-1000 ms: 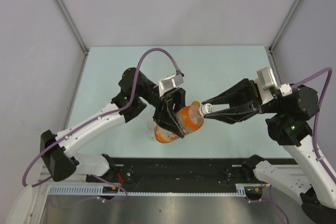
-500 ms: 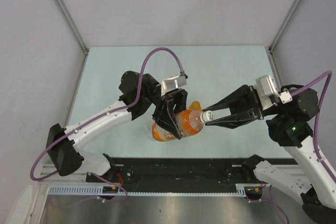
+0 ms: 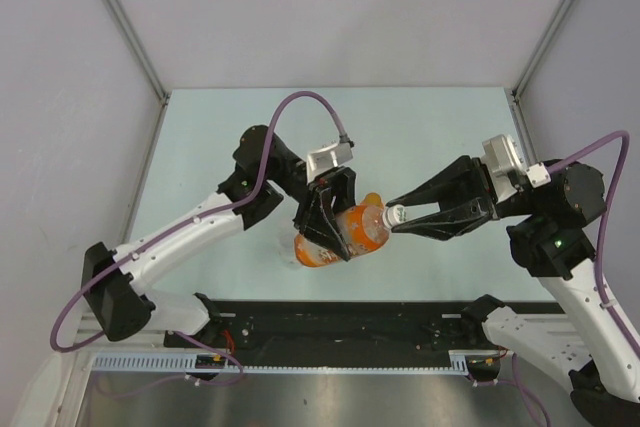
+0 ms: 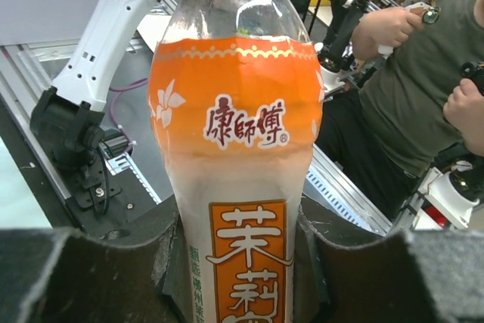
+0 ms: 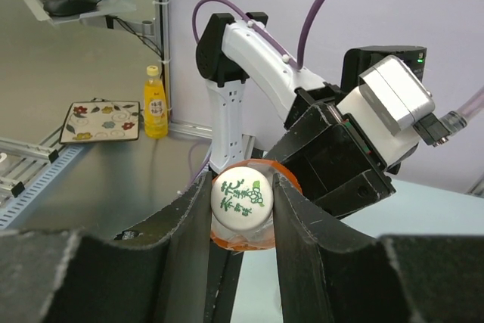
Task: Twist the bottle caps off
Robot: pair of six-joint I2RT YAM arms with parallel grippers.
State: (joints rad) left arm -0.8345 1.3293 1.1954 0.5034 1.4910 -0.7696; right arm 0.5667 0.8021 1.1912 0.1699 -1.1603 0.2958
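Observation:
My left gripper [image 3: 327, 219] is shut on the taller orange bottle [image 3: 345, 235] with the orange-white label [image 4: 238, 187] and holds it tilted above the table, neck toward the right. Its white cap [image 3: 394, 214], printed with green characters [image 5: 242, 196], sits between the fingers of my right gripper [image 3: 393, 215], which is shut on it. The right wrist view shows both pads [image 5: 198, 209] pressed against the cap's sides. The squat orange bottle and the clear bottle are partly in view beside the held one in the top view; the other caps are out of view.
The pale green table [image 3: 420, 127] is walled by grey panels left, back and right. A black rail [image 3: 350, 322] runs along the near edge between the arm bases. A purple cable [image 3: 300, 102] loops over the left wrist.
The left arm shifted the bottle slightly and the right gripper stayed closed on the cap, both moving a little from half a second ago.

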